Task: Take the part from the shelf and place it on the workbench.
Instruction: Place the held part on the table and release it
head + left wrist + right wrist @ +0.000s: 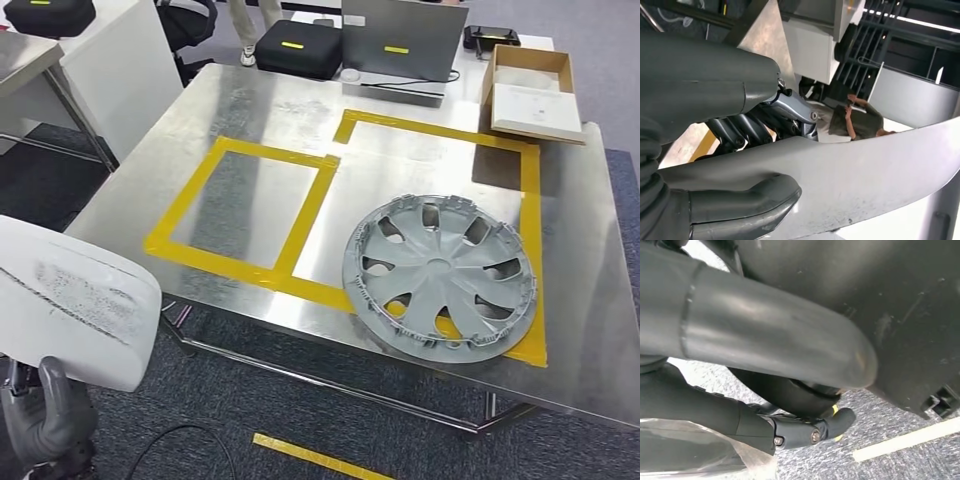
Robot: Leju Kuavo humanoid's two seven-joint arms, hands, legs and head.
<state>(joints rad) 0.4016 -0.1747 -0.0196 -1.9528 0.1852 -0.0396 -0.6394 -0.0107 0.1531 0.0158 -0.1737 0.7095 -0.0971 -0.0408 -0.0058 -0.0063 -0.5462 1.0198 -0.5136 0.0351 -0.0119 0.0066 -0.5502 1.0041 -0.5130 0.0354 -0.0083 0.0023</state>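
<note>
The workbench (249, 105) already carries a hubcap (440, 275) in the larger taped square (530, 200). The white part (68, 300) hangs off its near-left edge — the left hand (45, 415) grips it, thumb beneath. Lift it clear before lowering flat inside the smaller square (241, 205). The right hand (764, 350) — its fingers' state I cannot tell.

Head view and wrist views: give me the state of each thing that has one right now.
White part: held off the workbench by the left robot hand.
Hubcap: lying flat on the workbench, face down.
Cardboard box: open.
Right robot hand: fingers against a dark part; hold unclear.
</note>
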